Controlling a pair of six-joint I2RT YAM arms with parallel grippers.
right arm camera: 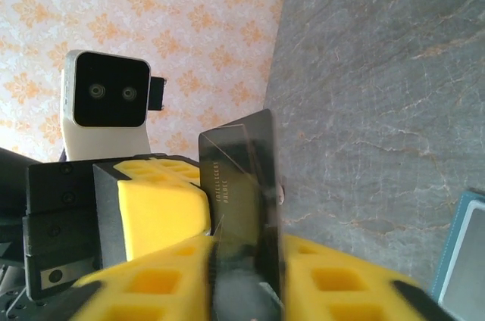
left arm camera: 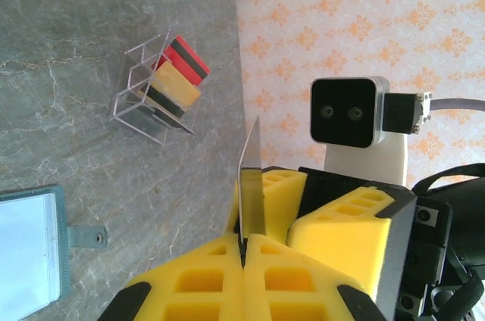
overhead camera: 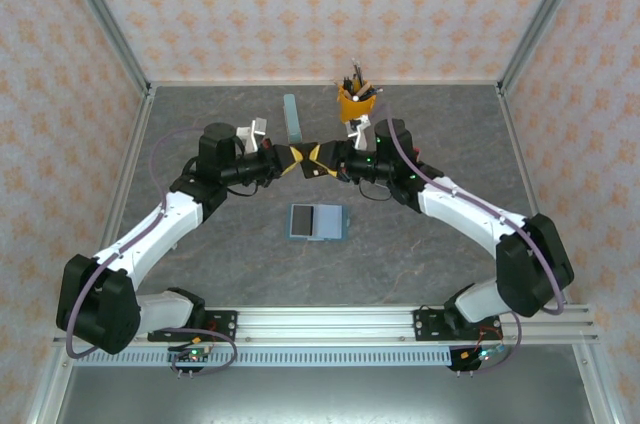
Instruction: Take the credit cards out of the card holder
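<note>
The teal card holder (overhead camera: 316, 222) lies open and flat on the grey table, its edge also showing in the left wrist view (left arm camera: 64, 249) and the right wrist view (right arm camera: 455, 253). Above the table behind it, my two grippers meet tip to tip. The left gripper (left arm camera: 244, 241) is shut on a thin dark credit card (left arm camera: 252, 185), seen edge-on. In the right wrist view the same card (right arm camera: 239, 177) stands between the right gripper's (right arm camera: 246, 245) yellow fingers (right arm camera: 163, 207), which lie close on both sides; whether they press it is unclear. More credit cards, red, tan and dark, sit in a clear rack (left arm camera: 151, 98).
A long pale blue-grey bar (overhead camera: 292, 119) lies on the table behind the grippers. A yellow cup with dark sticks (overhead camera: 355, 99) stands at the back. Patterned walls enclose the table on three sides.
</note>
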